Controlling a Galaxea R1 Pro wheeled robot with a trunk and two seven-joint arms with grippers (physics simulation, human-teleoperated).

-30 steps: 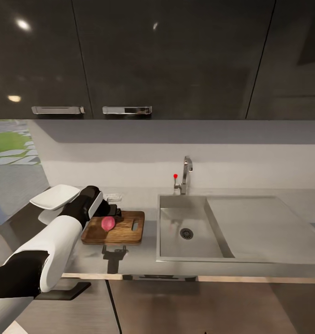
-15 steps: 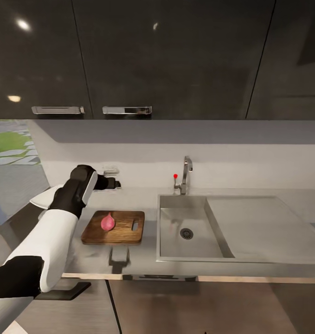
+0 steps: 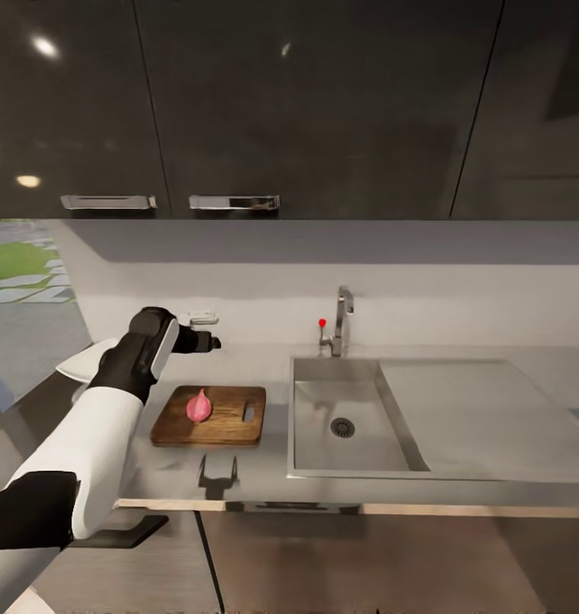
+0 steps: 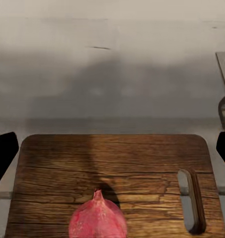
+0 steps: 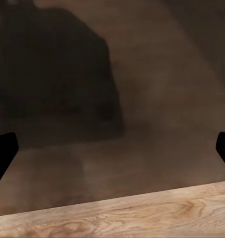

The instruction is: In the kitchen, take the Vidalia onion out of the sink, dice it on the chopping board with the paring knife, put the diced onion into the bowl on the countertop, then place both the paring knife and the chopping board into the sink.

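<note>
So far only the first step appears done: the onion, whole and pink, lies on the chopping board at centre left, not yet diced. At far left the bowl is partly hidden behind the arm. The left gripper hangs above the board's far edge, jaws wide apart and empty; a second earlier it was down at the onion. At centre right, the sink holds nothing.

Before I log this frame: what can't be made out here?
- Bowl, head view: mostly behind the left arm.
- Onion, left wrist view: lower part cut by the frame edge.
- Left gripper, head view: too small to tell how the jaws stand.
- Sink, left wrist view: cut by the edge.
</note>
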